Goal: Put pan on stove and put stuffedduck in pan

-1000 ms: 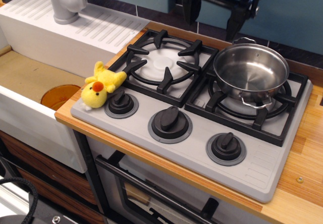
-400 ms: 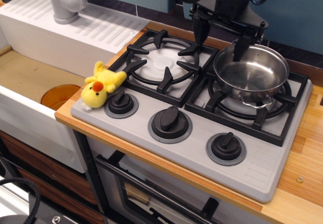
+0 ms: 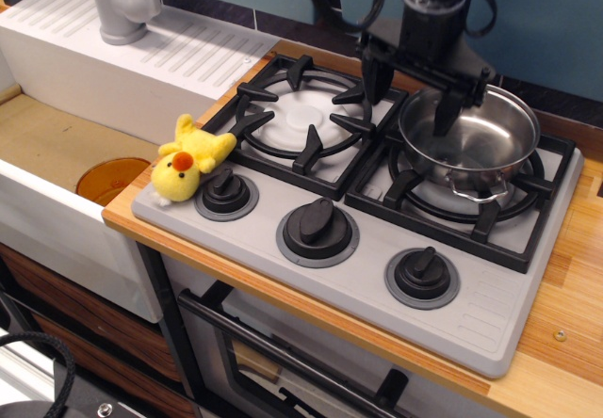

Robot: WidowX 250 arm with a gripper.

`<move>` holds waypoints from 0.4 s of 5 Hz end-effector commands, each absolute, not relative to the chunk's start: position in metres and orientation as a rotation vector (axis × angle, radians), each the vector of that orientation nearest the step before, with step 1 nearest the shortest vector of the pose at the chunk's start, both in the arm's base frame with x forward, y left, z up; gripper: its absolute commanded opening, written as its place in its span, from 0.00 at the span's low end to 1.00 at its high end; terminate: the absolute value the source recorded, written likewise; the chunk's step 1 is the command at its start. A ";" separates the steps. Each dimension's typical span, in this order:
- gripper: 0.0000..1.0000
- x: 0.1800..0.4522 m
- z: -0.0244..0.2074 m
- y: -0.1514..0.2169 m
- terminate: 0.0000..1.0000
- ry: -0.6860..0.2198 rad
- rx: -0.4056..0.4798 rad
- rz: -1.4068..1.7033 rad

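The shiny steel pan sits on the right burner of the grey stove. My gripper is open and empty. It hangs over the pan's left rim, with one finger outside the rim above the gap between the burners and the other finger inside the pan. The yellow stuffedduck lies on the stove's front left corner, beside the leftmost knob, far from the gripper.
The left burner has a black grate over a white plate. A white sink with an orange drain and a grey tap is to the left. The wooden counter borders the stove on the right.
My gripper has come down and forward, from high behind the stove to the pan's left rim. The pan and the duck have not moved.
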State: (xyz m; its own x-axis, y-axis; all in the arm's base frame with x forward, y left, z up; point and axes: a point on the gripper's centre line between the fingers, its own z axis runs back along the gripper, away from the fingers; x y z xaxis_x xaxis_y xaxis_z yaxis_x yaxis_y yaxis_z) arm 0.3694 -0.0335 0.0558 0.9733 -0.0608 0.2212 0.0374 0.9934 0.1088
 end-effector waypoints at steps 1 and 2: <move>1.00 0.373 0.047 -0.026 0.00 -0.285 0.080 -0.053; 0.00 0.373 0.042 -0.025 0.00 -0.268 0.088 -0.051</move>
State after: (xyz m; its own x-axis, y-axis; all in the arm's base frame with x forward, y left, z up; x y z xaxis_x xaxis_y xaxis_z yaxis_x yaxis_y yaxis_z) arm 0.3710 -0.0280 0.0403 0.9649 -0.0596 0.2557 0.0386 0.9955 0.0864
